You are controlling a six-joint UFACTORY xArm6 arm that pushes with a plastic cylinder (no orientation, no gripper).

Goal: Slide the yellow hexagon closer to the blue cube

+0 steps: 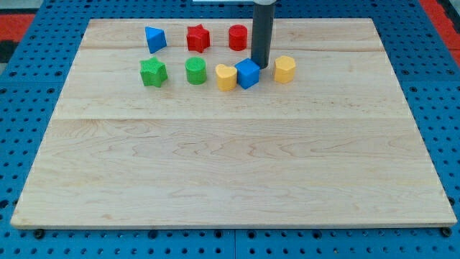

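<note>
- Nearest the camera, the wooden board [230, 180] lies bare across its lower half, resting on a blue pegboard surface [21, 108].
- Further up, a row of five blocks runs from the view's left to right: a green star [153, 72], a green cylinder [195, 70], a yellow heart [226, 76], the blue cube [248, 73] and the yellow hexagon [284, 69].
- The yellow heart touches the blue cube's left side.
- The yellow hexagon sits just beside the blue cube on its right, with a small gap between them.
- My tip [260, 67] stands in that gap, at the cube's upper right corner and just left of the hexagon; whether it touches either one I cannot tell.
- No pincer is fitted, only the straight dark rod, so nothing is held.
- Farthest back, a second row holds a blue triangle block [154, 38], a red star [198, 37] and a red cylinder [238, 37], the last just left of the rod.
</note>
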